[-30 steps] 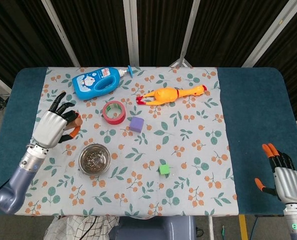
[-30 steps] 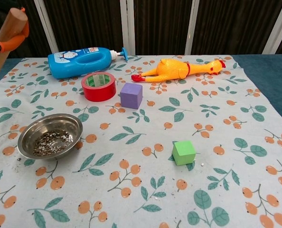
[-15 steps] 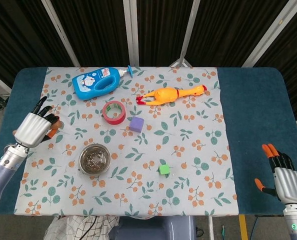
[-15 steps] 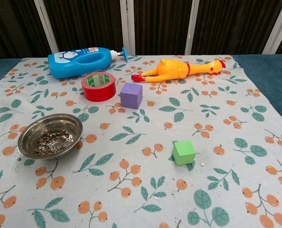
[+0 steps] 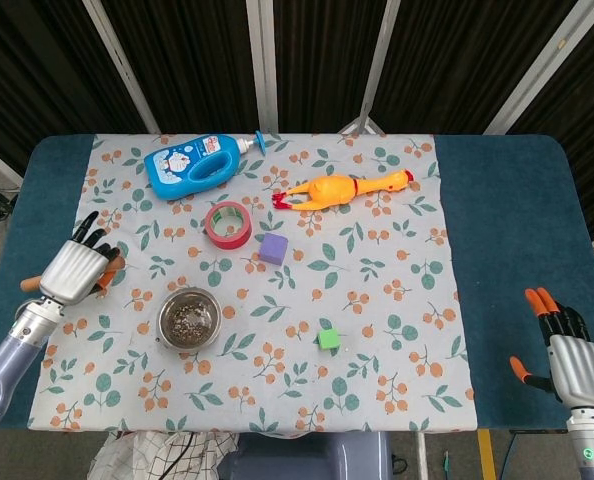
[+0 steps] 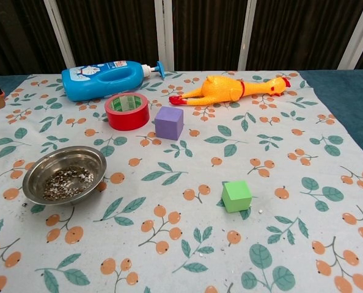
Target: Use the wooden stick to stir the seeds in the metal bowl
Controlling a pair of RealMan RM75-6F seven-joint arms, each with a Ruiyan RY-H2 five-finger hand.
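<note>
Left hand (image 5: 72, 270) is seen wrapped over the wooden stick (image 5: 32, 284) (its end pokes out on the outer side). Metal bowl (image 5: 189, 318) of seeds (image 5: 188, 320) is found near, toward the robot's left. Right hand (image 5: 569, 358) is held apart-fingered, holding nothing.

A blue bottle (image 5: 191, 163), red tape roll (image 5: 228, 224), purple cube (image 5: 272, 249), green cube (image 5: 328, 339) and yellow chicken (image 5: 344, 188).

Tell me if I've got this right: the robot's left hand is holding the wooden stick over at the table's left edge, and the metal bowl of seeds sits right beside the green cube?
Not quite. In the head view the metal bowl sits well apart from the green cube, nearer the left hand holding the wooden stick.
</note>
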